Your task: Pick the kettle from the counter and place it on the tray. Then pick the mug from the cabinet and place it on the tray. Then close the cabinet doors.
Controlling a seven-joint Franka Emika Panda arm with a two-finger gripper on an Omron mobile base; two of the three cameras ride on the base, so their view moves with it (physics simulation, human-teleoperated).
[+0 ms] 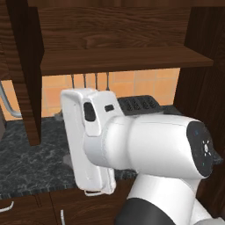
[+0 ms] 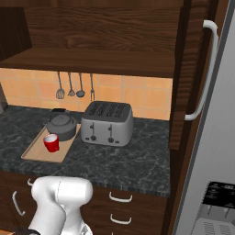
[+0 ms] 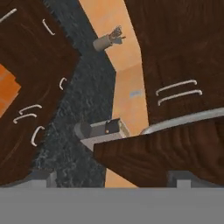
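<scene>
The dark grey kettle (image 2: 61, 125) and the red mug (image 2: 51, 142) both stand on the light wood tray (image 2: 39, 155), on the black counter (image 2: 128, 158) left of the toaster. The cabinet (image 2: 96, 27) above is open, its shelf (image 2: 92, 60) bare. Its right door (image 2: 188, 78) stands swung out with a silver bar handle (image 2: 205, 69). The left door (image 1: 27, 79) is seen edge-on. In the hand view my gripper (image 3: 113, 181) is open, fingertips wide apart, close against a dark wood door panel (image 3: 157, 153) with its silver handle (image 3: 183, 120) just beyond.
A silver toaster (image 2: 107, 123) sits right of the tray. Utensils (image 2: 73, 87) hang on the orange tiled wall. A grey fridge (image 2: 215, 151) stands at the right. Drawers with silver handles (image 2: 120, 198) lie below the counter. My white arm (image 1: 145, 145) hides much of the left base view.
</scene>
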